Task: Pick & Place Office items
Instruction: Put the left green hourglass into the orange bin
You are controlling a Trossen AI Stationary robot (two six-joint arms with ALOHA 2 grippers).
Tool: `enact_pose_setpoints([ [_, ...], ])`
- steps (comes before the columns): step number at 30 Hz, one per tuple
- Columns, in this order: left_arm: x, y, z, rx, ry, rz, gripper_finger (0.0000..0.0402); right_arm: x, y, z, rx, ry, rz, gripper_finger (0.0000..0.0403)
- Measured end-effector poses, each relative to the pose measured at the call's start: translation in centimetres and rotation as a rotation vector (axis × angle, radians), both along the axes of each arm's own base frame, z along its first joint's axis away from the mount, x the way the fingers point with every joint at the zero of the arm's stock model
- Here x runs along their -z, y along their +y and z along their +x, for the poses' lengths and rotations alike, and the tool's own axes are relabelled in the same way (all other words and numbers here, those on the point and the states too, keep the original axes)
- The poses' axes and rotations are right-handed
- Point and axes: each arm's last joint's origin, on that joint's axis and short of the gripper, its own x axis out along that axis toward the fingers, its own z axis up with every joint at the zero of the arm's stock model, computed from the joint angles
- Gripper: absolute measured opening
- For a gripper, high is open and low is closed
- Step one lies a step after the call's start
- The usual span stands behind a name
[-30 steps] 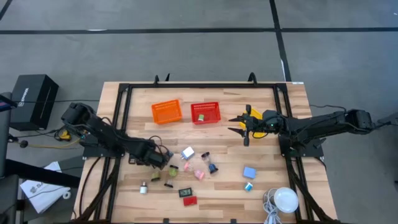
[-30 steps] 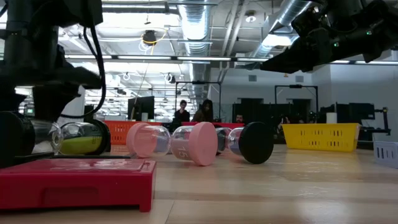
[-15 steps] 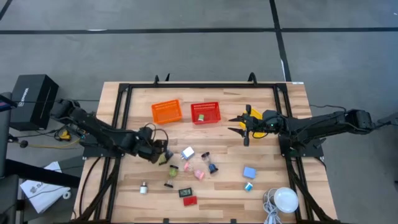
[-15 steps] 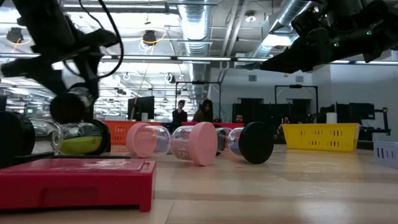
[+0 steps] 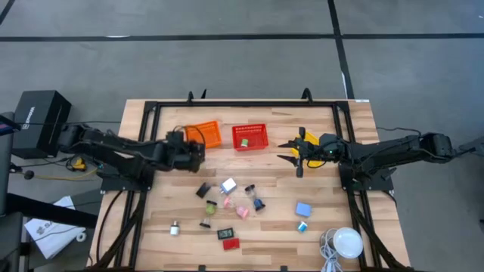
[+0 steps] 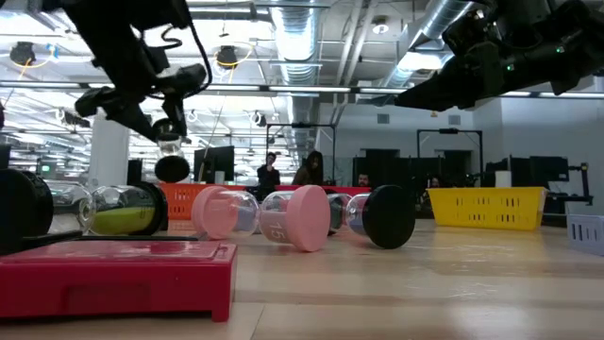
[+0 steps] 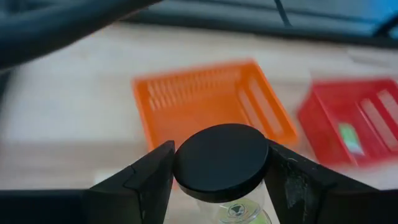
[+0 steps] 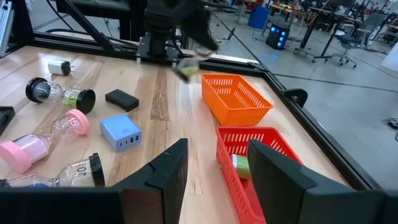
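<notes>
My left gripper [image 5: 198,151] hangs above the table beside the orange basket [image 5: 204,134] and is shut on a small sand timer with black end caps [image 6: 172,168]. My right gripper [image 5: 291,152] waits open in the air by the yellow basket [image 5: 305,139], right of the red basket [image 5: 249,137]. The other office items lie scattered near the table's middle. Among them are a pink-capped timer [image 6: 260,215], a white block [image 5: 228,185], a blue block [image 5: 303,209] and a flat red rectangle [image 5: 231,244]. My left gripper pinches the sand timer between its two fingers, just behind one black end cap [image 7: 221,158]. The fingers slant down from above, and the timer lies along them, with that cap sticking out past the fingertips. The timer is lifted clear of the table.
The red basket holds a green item [image 8: 241,165]. A white dome with a cable [image 5: 348,243] sits at the near right corner. A black frame runs around the table [image 5: 249,106]. Bare wood shows along the left side and between the baskets and the scattered items.
My left gripper has risen from among the scattered items and moved toward the table's far edge, up to the orange basket. It carries the black-capped timer, which is now lifted clear of the table.
</notes>
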Motion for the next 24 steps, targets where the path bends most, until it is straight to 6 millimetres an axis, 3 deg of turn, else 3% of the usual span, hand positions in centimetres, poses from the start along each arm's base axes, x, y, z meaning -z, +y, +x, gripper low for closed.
enact_pose_setpoints([
  [9,-2.6,3.1,1.5,0.039,-0.005,0.250,0.0215,0.0,0.0,0.0,-0.001,-0.003,-0.010,0.0159],
  [14,-3.7,4.8,2.6,0.133,0.107,0.364,0.0216,-0.1,-0.1,0.0,0.004,-0.012,-0.011,0.0159],
  [19,-3.3,6.0,3.0,0.203,0.284,0.405,0.0216,-0.1,-0.1,0.0,0.005,-0.011,-0.011,0.0159],
  [24,-1.7,7.0,3.7,0.219,0.294,0.388,0.0221,-0.1,-0.1,0.0,0.005,-0.012,-0.006,0.0159],
])
